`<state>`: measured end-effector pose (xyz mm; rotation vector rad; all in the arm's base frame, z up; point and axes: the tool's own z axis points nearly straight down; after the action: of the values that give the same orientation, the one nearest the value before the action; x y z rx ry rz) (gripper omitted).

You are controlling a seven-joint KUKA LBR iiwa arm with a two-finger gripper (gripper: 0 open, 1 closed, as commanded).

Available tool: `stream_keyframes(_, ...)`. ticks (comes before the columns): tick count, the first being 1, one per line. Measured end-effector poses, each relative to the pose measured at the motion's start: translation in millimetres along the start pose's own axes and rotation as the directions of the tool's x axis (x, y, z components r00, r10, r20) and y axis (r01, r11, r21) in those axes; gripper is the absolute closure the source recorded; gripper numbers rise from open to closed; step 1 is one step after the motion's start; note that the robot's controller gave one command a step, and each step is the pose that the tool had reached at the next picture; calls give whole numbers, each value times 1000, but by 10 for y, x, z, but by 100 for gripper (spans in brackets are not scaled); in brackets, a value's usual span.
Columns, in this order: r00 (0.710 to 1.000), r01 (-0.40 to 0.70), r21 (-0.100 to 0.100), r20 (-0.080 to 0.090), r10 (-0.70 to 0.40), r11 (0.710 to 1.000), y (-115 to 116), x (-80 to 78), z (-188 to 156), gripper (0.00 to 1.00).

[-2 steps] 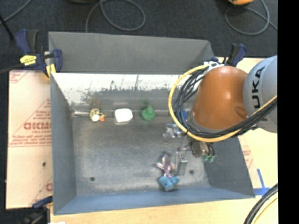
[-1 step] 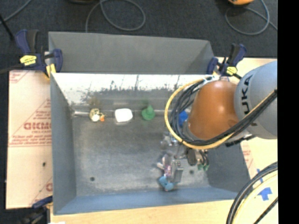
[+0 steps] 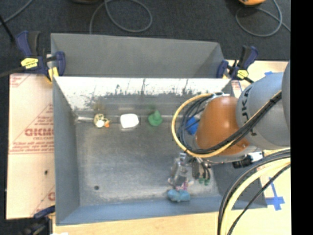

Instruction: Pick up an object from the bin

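Bin: grey metal, floor mostly bare. Few loose objs, none heaped, so each looks reachable w/o clearing another.
Arm: comes in from the right over the right wall. Orange wrist cover has cables looped round it. Wrist is turned down into the bin, toward the near wall.
Tool: low over the floor, nr the near wall, right of centre. Wide or narrow: cannot tell from here, nor whether it holds anything.
Blue lump: rounded, soft-looking, lies at the foot of the near wall, just beside the tool. Touching or apart: cannot tell. Judged the likely pick, being the only obj. close by. The wall right behind it leaves little room on that side.
White block: against the far wall, left of centre, well apart from the tool.
Green piece: just right of the white block, same row.
Small yellow-white piece: left end of the row; kind unclear.
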<state>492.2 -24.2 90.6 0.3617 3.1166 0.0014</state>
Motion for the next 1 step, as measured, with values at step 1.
stream_keyframes(1, 1000, 0, 0, 2, 0, 1000, 2, -7, -4, 0)
